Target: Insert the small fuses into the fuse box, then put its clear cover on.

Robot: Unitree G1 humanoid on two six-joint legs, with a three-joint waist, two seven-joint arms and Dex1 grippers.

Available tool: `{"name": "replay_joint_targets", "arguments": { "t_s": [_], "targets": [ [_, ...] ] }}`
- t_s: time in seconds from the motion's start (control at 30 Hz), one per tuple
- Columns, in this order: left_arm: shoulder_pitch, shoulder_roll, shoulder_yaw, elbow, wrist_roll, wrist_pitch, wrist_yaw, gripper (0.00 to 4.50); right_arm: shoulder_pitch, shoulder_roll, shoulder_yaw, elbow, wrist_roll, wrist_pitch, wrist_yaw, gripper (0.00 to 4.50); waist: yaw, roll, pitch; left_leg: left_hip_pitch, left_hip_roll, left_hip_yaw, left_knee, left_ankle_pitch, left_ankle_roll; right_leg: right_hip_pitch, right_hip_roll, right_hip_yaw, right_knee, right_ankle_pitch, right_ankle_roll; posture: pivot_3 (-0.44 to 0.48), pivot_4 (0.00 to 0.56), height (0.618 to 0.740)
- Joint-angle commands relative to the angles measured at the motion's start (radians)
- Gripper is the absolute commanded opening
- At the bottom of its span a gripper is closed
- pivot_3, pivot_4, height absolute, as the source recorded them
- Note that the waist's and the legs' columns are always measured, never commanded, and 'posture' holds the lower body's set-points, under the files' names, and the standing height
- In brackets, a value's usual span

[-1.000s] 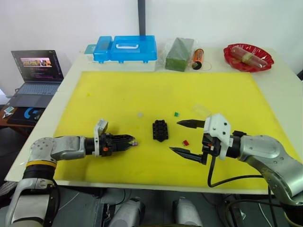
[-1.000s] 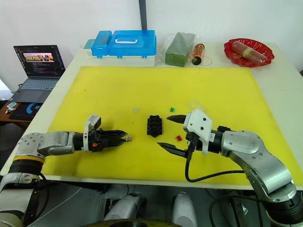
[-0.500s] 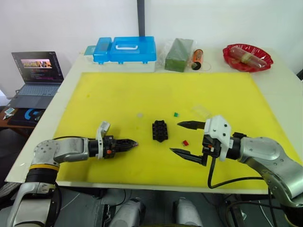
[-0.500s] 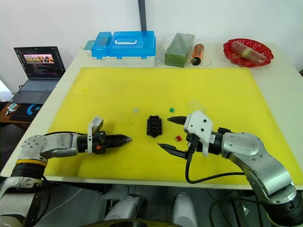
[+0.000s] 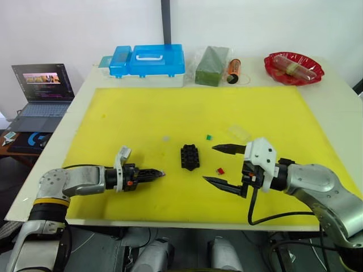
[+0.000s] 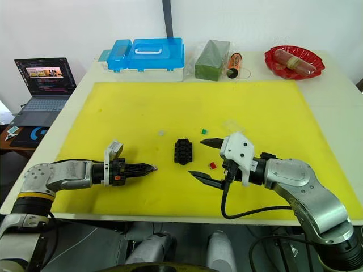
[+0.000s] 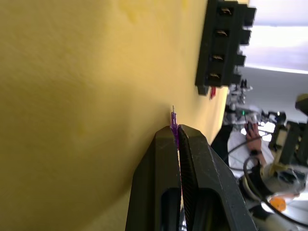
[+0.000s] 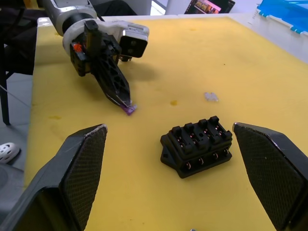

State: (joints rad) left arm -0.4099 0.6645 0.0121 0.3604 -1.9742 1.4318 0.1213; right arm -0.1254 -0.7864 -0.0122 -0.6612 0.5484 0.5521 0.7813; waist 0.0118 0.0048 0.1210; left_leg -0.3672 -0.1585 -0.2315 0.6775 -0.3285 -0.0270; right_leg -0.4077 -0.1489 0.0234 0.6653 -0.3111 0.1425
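The black fuse box [image 5: 190, 157] sits on the middle of the yellow mat [image 5: 142, 113]. My left gripper [image 5: 160, 174] lies low over the mat to the left of the box, shut on the greyish-purple fuse [image 7: 174, 132], which pokes out of its tips. My right gripper [image 5: 210, 164] stands wide open right of the box, with the red fuse [image 5: 220, 170] on the mat between its fingers. A green fuse [image 5: 209, 136] and a pale fuse [image 5: 166, 137] lie behind the box. The clear cover [image 5: 240, 133] rests further right.
Along the table's far edge stand a blue case [image 5: 147, 59], a green block [image 5: 212, 56], an orange cylinder [image 5: 232, 70] and a red bowl [image 5: 292, 67]. A laptop [image 5: 37, 90] sits on a side table to the left.
My left gripper has closed on the purple fuse, its tip staying near the same spot. The right arm has not moved. The camera has shifted slightly.
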Motion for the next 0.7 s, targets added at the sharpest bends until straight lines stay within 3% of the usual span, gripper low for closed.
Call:
{"name": "replay_joint_targets", "arguments": {
  "t_s": [0.03, 0.13, 0.23, 0.37, 0.57, 0.7],
  "targets": [
    [-0.094, 0.078, -0.029, 0.03, 0.011, 0.111, -0.128, 0.02, -0.021, 0.01, -0.012, -0.005, -0.004, -0.023, 0.003, 4.5, 0.0, -0.003, 0.002, -0.001, 0.0, 0.0, 0.0, 0.0, 0.0, -0.001, 0.0, 0.0, 0.0, 0.0, 0.0, 0.0, 0.15, 0.74],
    [-0.201, 0.113, -0.023, 0.019, 0.126, 0.175, -0.271, 0.02, -0.022, 0.011, -0.014, -0.002, -0.008, -0.027, 0.009, 4.5, 0.0, -0.004, 0.002, -0.002, 0.0, 0.0, 0.0, 0.0, 0.0, -0.002, 0.001, 0.0, 0.0, 0.0, 0.0, 0.0, 0.15, 0.74],
    [-0.297, 0.139, -0.038, -0.103, 0.396, 0.069, -0.539, 0.02, -0.023, 0.009, -0.018, 0.004, -0.007, -0.031, 0.017, 4.5, 0.001, -0.005, 0.003, -0.003, 0.0, 0.0, 0.001, 0.0, 0.0, -0.002, 0.001, -0.001, 0.0, 0.0, 0.0, 0.0, 0.15, 0.74],
    [-0.41, 0.207, -0.229, -0.174, 0.801, -0.229, -1.035, 0.02, -0.021, 0.009, -0.018, 0.009, -0.01, -0.038, 0.024, 4.5, -0.002, -0.005, 0.003, -0.003, 0.001, 0.004, -0.001, 0.0, 0.0, -0.003, 0.001, -0.001, -0.001, 0.0, 0.0, 0.0, 0.15, 0.74],
    [-0.658, 0.201, -0.528, 0.008, 1.258, -0.604, -1.655, 0.02, 0.022, 0.01, -0.034, -0.002, -0.019, -0.057, 0.021, 4.5, 0.001, -0.009, 0.005, -0.005, 0.003, 0.006, -0.002, 0.0, 0.0, -0.005, 0.002, -0.002, -0.003, 0.0, 0.001, 0.0, 0.15, 0.74],
    [-0.771, 0.22, -0.744, 0.06, 1.361, -0.938, -1.736, 0.02, 0.034, 0.019, -0.027, -0.012, -0.027, -0.063, 0.005, 4.5, 0.0, -0.013, 0.008, -0.006, 0.004, 0.006, -0.002, 0.0, 0.0, -0.005, 0.004, -0.003, -0.006, 0.002, 0.005, 0.0, 0.15, 0.74]
  ]
}}
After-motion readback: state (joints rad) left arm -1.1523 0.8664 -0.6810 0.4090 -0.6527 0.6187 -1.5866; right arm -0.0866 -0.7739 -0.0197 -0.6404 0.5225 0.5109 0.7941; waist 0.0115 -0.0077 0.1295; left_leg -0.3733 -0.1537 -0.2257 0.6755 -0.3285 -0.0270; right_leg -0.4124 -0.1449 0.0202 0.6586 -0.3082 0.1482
